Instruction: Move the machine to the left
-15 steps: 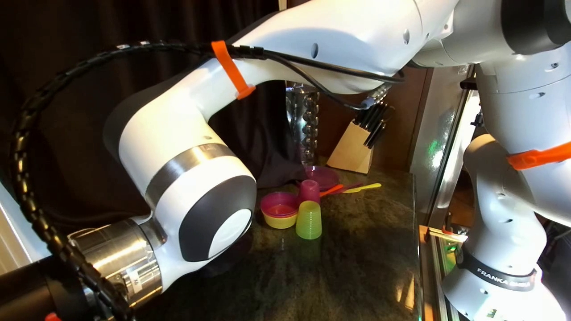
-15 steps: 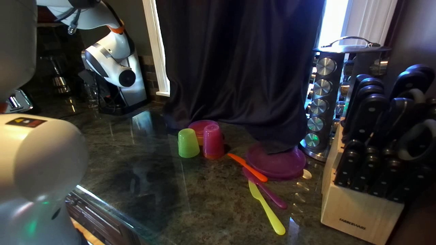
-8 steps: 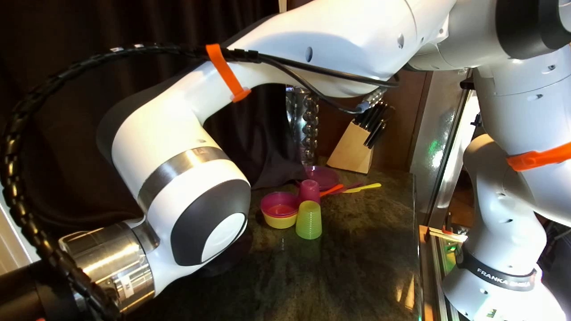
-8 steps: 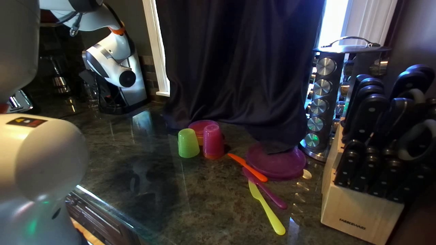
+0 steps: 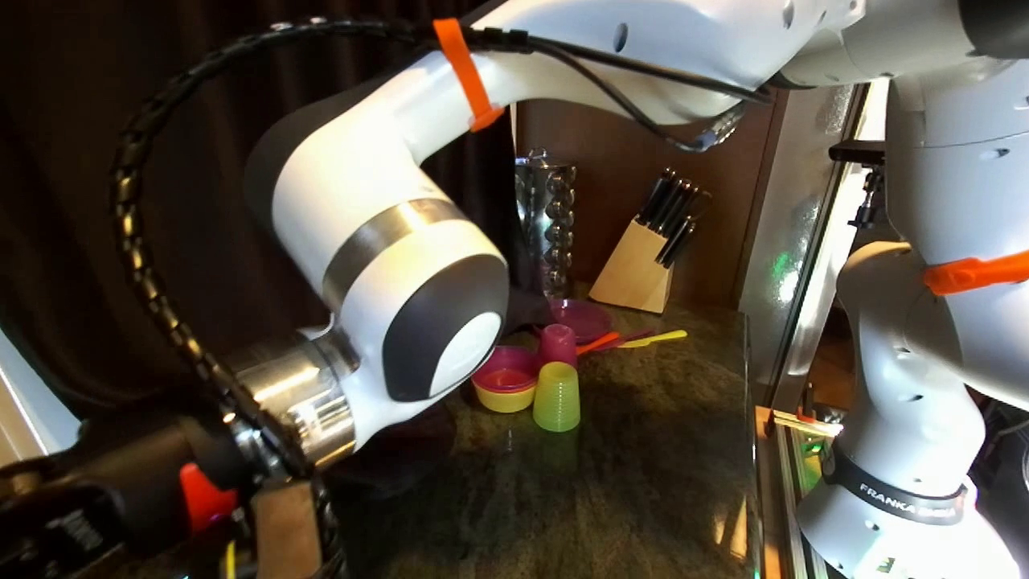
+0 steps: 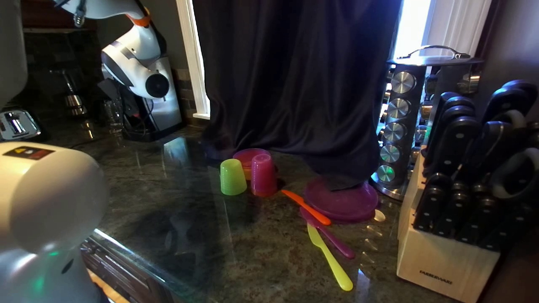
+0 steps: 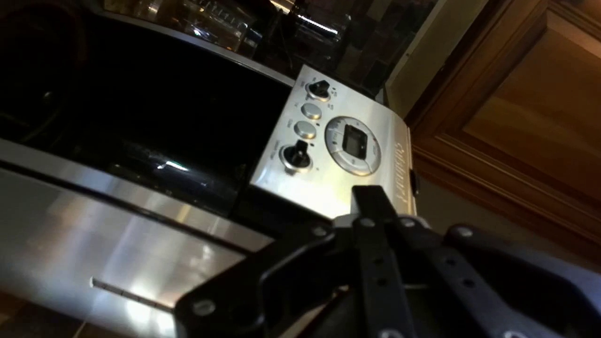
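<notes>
The machine is a silver appliance with knobs, round buttons and a small display on its front panel point(image 7: 324, 183) in the wrist view. Its brushed silver side point(image 7: 117, 244) and dark middle fill the left of that view. In an exterior view its silver side point(image 6: 168, 103) stands at the back left by the window frame, partly hidden by my arm. My gripper point(image 7: 369, 199) looks shut, fingertips together with nothing between them. The fingertips overlap the panel's lower edge in the wrist view; I cannot tell whether they touch it. In an exterior view my black gripper body point(image 5: 129, 482) shows lower left, fingertips hidden.
A green cup point(image 6: 233, 176), pink cup point(image 6: 264, 174), bowls point(image 5: 505, 378), plastic knives and a purple plate point(image 6: 341, 200) lie on the counter. A knife block point(image 6: 446, 252) and spice rack point(image 6: 396, 126) stand right, a toaster point(image 6: 19, 125) far left. A wood cabinet point(image 7: 540, 112) borders the machine.
In an exterior view my arm first shifts slightly left, then rises and swings right, bringing more of the gripper body into view. The machine shows no clear shift.
</notes>
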